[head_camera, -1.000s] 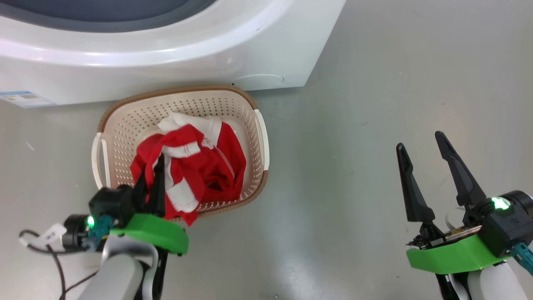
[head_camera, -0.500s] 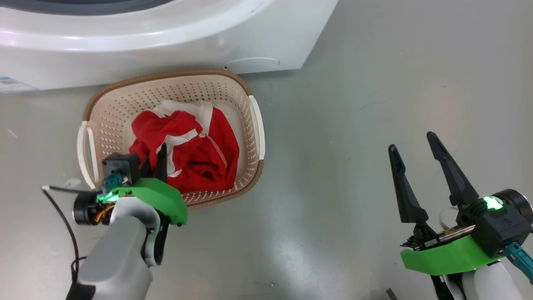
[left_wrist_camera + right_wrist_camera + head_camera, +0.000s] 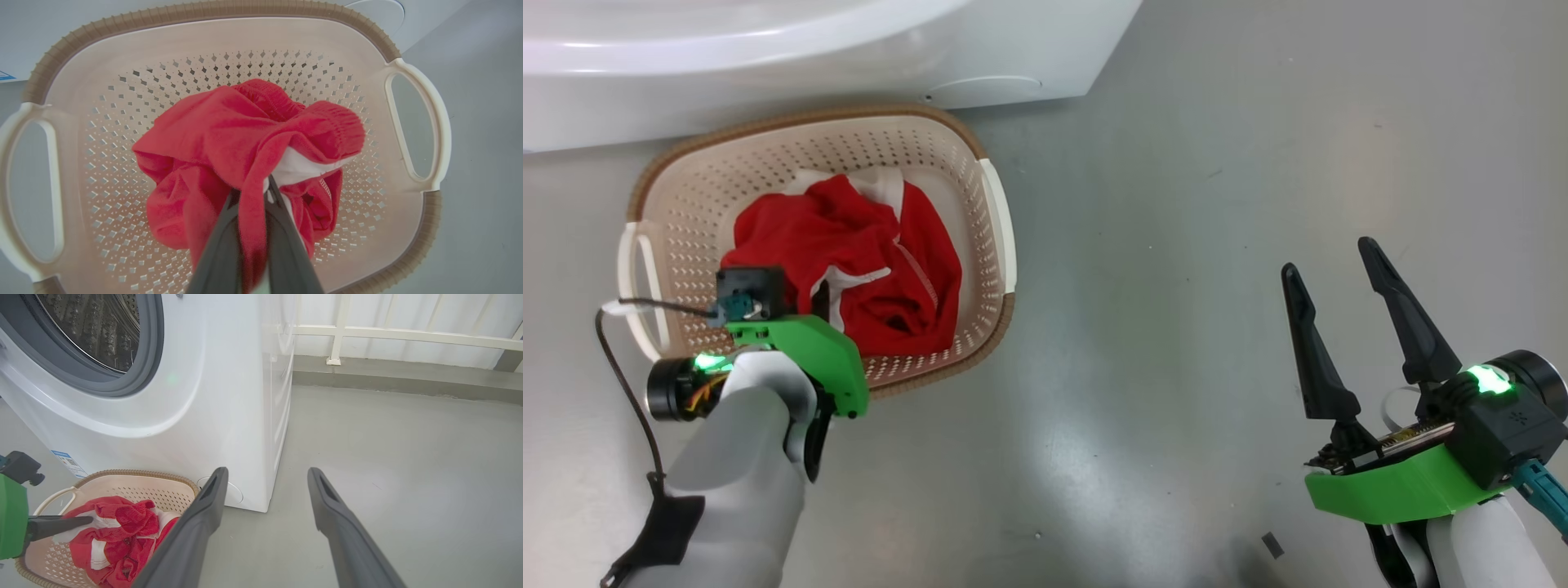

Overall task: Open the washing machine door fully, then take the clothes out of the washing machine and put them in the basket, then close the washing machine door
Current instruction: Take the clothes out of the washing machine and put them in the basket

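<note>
The left gripper (image 3: 250,192) is pinching a fold of the clothes (image 3: 229,134), bunched just beyond its tips inside the basket (image 3: 204,10); opening low and centred is looking safest. The right gripper (image 3: 1327,257) is hovering, spread apart, empty.

**Arm hardware, appearance noted**

Each forearm (image 3: 743,465) was pale grey, capped by a bright green bracket (image 3: 1388,494) and a black housing (image 3: 1499,437) with a lit green lamp (image 3: 1486,380). Right gripper (image 3: 1327,257): two long, dark, tapering fingers (image 3: 1315,343). Teal connector (image 3: 1547,494) beside it; thin black cable (image 3: 670,306) at the left wrist.
</note>
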Tool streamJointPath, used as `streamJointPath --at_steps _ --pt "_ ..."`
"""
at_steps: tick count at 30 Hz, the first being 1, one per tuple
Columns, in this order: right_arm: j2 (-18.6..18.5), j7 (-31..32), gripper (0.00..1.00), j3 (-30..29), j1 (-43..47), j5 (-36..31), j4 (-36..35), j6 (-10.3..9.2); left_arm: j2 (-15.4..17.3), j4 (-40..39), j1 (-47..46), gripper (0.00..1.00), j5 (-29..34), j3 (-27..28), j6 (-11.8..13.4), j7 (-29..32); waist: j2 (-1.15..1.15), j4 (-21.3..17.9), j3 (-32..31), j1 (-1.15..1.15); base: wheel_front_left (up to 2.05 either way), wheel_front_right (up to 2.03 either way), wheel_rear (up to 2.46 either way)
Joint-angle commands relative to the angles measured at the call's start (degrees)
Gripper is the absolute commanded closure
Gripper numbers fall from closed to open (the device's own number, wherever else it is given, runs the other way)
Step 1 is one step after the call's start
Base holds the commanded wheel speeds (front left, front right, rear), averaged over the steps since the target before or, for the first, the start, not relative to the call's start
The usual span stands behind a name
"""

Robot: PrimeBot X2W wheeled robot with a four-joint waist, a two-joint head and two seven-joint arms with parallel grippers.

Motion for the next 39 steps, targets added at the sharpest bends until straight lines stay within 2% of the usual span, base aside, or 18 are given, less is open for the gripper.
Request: streamJointPath --at_steps 1,11,13,14,22,32,36,39 --pt "-0.37 -0.36 0.00 1.53 -0.63 -0.16 -1.07 0.35 1.25 -0.20 -0.01 1.00 -0.49 0.70 -0.22 0.09 0.00 -0.34 0.33 0.00 0.00 0.00 0.00" --pt "-0.37 -0.36 0.00 1.68 -1.19 0.52 -0.48 0.35 1.76 2.36 -1.23 1.00 -0.51 -0.51 -0.87 4.02 0.00 -0.94 0.59 0.00 0.00 0.00 0.00" --pt "-0.37 -0.36 0.00 1.63 -1.24 0.60 -0.39 0.35 1.78 2.51 -1.35 0.38 -0.60 -0.63 -0.85 4.48 0.00 -0.85 0.42 0.00 0.00 0.00 0.00" --pt "-0.37 -0.36 0.00 1.62 -1.28 0.65 -0.35 0.35 1.74 2.56 -1.45 0.00 -0.85 -0.49 -0.95 4.44 0.00 -0.79 0.34 0.00 0.00 0.00 0.00" --pt "-0.37 -0.36 0.00 1.75 -1.38 0.90 0.19 0.35 2.20 2.74 -1.85 0.00 -1.37 -0.66 -2.11 2.65 0.00 -0.20 -0.78 0.00 0.00 0.00 0.00" --pt "-0.37 -0.36 0.00 1.06 -0.11 -0.19 0.93 0.35 2.15 -0.22 0.50 0.00 -2.11 -0.48 -4.37 -3.11 0.00 1.66 -4.47 0.00 0.00 0.00 0.00" --pt "-0.37 -0.36 0.00 0.69 0.70 -1.03 1.26 0.35 2.04 -4.74 3.08 0.00 -1.97 0.17 -3.68 -3.85 0.00 2.60 -6.49 0.00 0.00 0.00 0.00" --pt "-0.37 -0.36 0.00 0.28 1.31 -1.54 1.22 0.35 2.61 -12.19 6.16 0.00 -1.31 1.83 -2.03 -3.92 0.00 3.34 -8.02 0.00 0.00 0.00 0.00"
